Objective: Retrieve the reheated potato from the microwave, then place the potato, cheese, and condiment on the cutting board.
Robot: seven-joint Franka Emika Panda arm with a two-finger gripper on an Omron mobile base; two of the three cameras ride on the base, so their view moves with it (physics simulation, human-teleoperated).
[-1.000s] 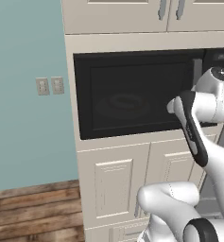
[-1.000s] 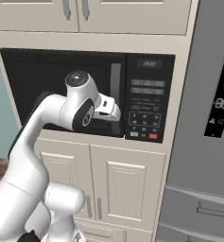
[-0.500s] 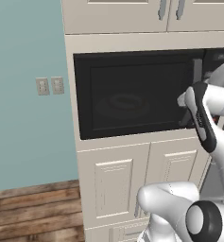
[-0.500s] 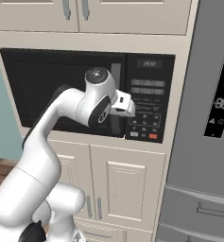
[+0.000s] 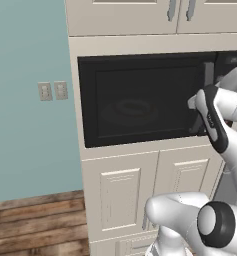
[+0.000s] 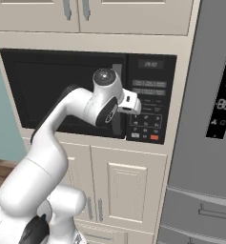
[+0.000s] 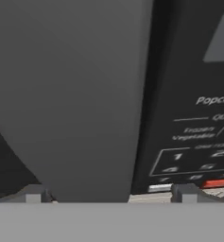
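The microwave [image 5: 140, 100] is a black built-in oven whose dark glass door is shut. A faint round outline shows through the glass, and the potato is hidden. My gripper [image 6: 130, 103] hovers in front of the door's right edge, between the vertical black handle [image 5: 208, 90] and the keypad panel [image 6: 150, 107]. In the hand view my gripper [image 7: 111, 194] is open wide, its fingertips [image 7: 35, 194] straddling the dark handle strip [image 7: 153, 94] with nothing between them. The cheese, condiment and cutting board are out of view.
A grey refrigerator [image 6: 207, 119] with a lit display stands right of the microwave. Cream cabinet doors [image 6: 119, 186] sit below it and more cabinets above. A teal wall with switches [image 5: 52, 91] is to the left, with wooden floor [image 5: 35, 225] beneath.
The arm has swung right across the microwave door, bringing the hand to the handle and keypad side. The jaws have stayed open.
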